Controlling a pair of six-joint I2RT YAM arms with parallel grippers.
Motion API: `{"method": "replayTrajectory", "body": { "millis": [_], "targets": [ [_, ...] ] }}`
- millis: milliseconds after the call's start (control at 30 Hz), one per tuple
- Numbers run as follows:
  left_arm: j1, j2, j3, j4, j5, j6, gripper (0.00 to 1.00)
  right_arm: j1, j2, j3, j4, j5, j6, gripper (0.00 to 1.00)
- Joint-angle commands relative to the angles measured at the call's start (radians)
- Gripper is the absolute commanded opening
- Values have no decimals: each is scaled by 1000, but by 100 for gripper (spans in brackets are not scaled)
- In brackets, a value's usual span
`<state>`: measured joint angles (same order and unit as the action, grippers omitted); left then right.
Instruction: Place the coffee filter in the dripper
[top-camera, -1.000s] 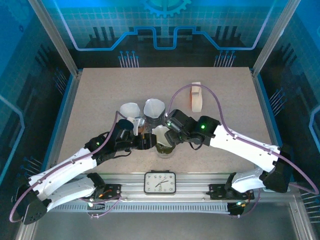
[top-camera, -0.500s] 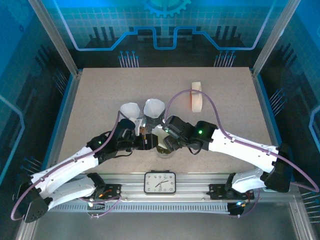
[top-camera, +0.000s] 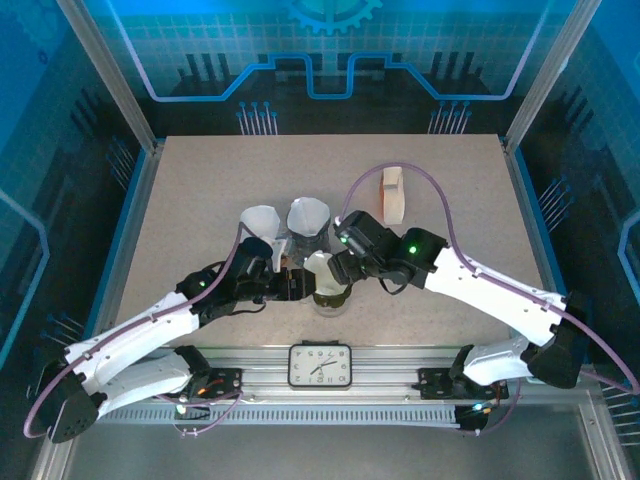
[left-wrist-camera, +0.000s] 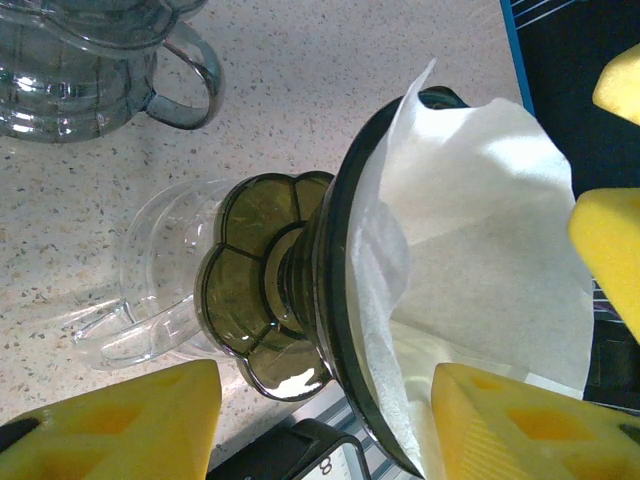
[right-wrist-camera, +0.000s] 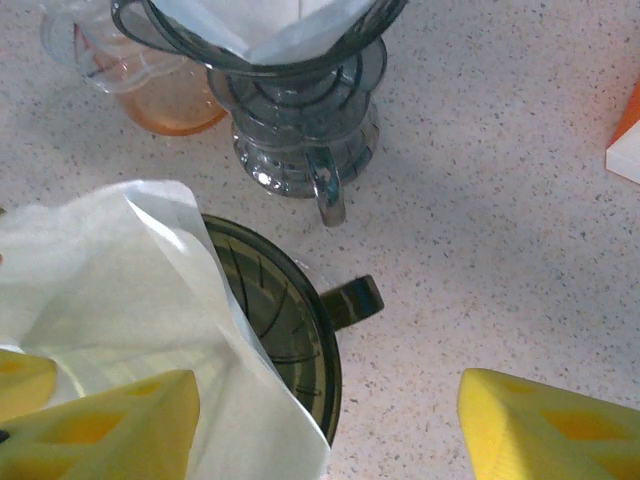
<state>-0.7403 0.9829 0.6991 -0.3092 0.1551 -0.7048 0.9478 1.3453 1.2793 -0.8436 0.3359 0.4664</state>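
the filter (left-wrist-camera: 470, 230) rests in the dripper (left-wrist-camera: 270, 290). left gripper (left-wrist-camera: 325, 405) and right gripper (right-wrist-camera: 330, 405) straddle it, jaws apart, clamping nothing.

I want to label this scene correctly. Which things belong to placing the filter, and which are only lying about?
For the job: coffee filter, dark green dripper.
Lying about: filled dripper on the left, filled dripper beside it, clear cup, orange-and-white pack, clock.
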Motion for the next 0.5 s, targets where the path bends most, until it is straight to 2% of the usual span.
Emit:
{"method": "replayTrajectory", "body": {
  "millis": [0,133,367,467],
  "targets": [
    [8,-6,28,-20,6,13,59,-19,18,12,-12,-20,18,69],
    [9,0,26,-21,2,15,60,-28,-18,-32,16,-15,25,63],
    [8,12,26,-15,3,16,60,-23,-32,-51,45,-42,2,34],
    [8,14,24,-13,2,16,60,-17,-25,-57,54,-56,-1,25]
  ]
}}
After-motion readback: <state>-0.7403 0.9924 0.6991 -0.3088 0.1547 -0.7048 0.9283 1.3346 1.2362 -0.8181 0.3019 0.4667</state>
